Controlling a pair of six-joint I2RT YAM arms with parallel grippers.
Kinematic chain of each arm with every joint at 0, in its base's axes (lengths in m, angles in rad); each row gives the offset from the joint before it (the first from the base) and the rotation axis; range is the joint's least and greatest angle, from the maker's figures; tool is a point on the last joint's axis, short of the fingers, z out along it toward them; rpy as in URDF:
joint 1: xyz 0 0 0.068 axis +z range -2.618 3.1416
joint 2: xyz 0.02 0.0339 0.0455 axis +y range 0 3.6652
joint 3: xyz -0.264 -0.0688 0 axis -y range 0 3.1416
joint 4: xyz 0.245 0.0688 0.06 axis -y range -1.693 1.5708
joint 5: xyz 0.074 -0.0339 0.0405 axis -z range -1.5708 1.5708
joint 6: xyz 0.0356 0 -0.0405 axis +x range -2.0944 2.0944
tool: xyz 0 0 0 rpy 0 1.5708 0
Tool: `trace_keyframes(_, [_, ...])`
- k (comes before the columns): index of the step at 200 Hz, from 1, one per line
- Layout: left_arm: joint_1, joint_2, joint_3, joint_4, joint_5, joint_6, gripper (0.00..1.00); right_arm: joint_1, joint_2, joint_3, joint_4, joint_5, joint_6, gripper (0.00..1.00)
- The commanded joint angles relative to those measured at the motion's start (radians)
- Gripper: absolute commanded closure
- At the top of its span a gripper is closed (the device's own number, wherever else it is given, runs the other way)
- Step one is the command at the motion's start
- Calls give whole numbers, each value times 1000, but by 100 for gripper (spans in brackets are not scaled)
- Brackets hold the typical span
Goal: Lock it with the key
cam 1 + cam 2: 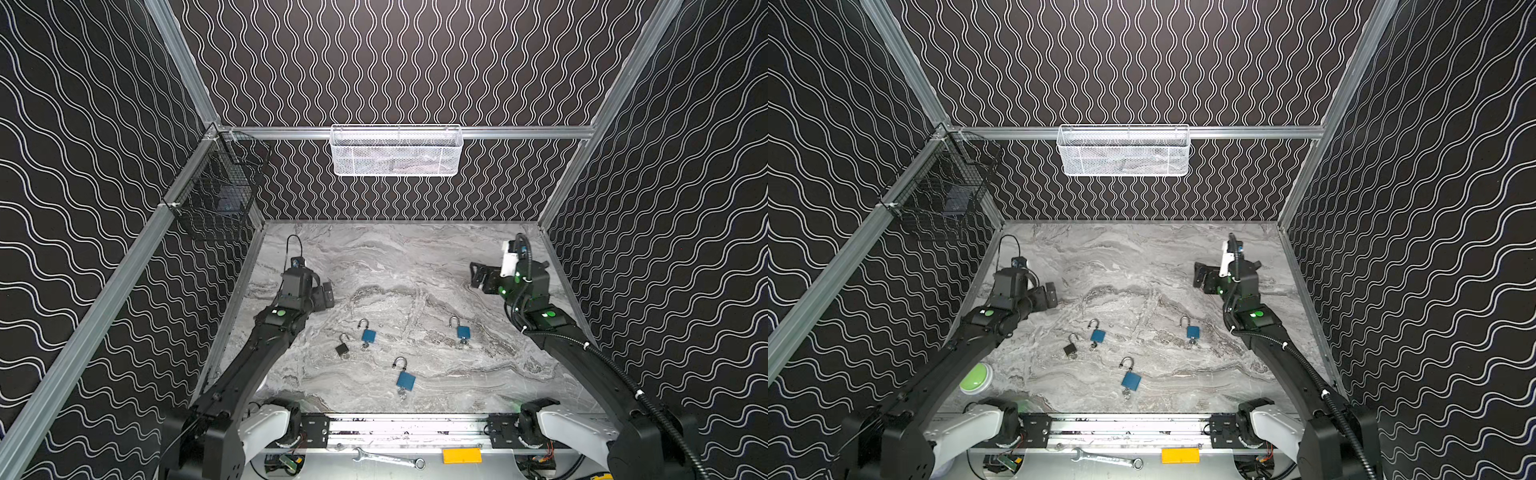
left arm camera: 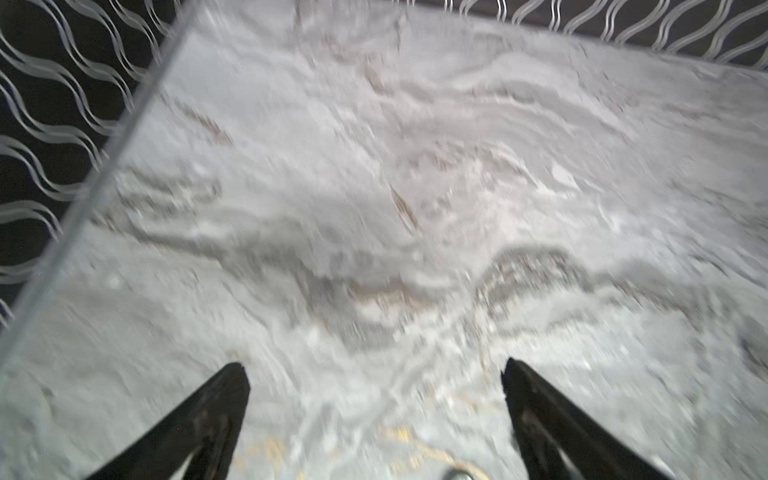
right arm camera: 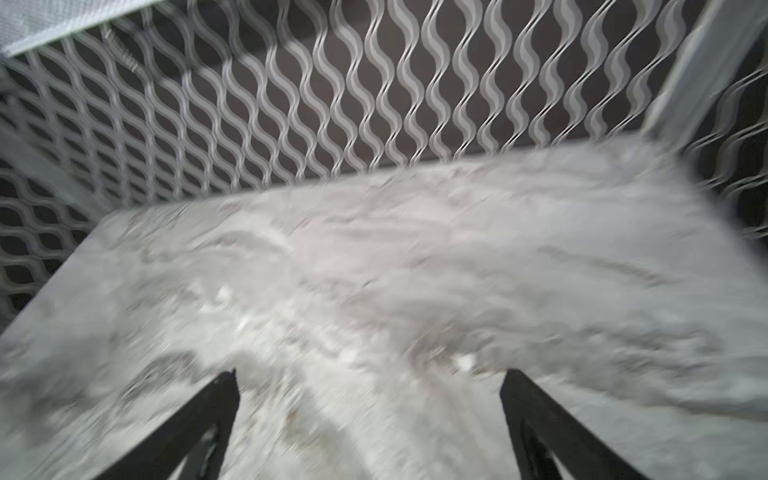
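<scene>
Wrench (image 1: 388, 458) foremost, padlocks (image 1: 405, 380) well apart from left hand (image 1: 328, 296), right hand (image 1: 477, 275)

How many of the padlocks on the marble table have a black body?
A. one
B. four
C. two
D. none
A: in both top views only one black padlock shows; the other three are blue padlocks.
</scene>
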Motion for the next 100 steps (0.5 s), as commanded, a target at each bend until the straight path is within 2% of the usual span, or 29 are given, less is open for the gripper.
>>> trace_keyframes(1, [-3,-23,-8,-130,105,-99,1,47,26,37,-213,25,139,0])
trace_keyframes(64, [-80,47,-20,-293,189,-203,1,136,47,71,-384,-21,272,0])
trace_keyframes(100, [-109,-20,-74,-301,202,-289,1,170,104,129,-476,69,288,0])
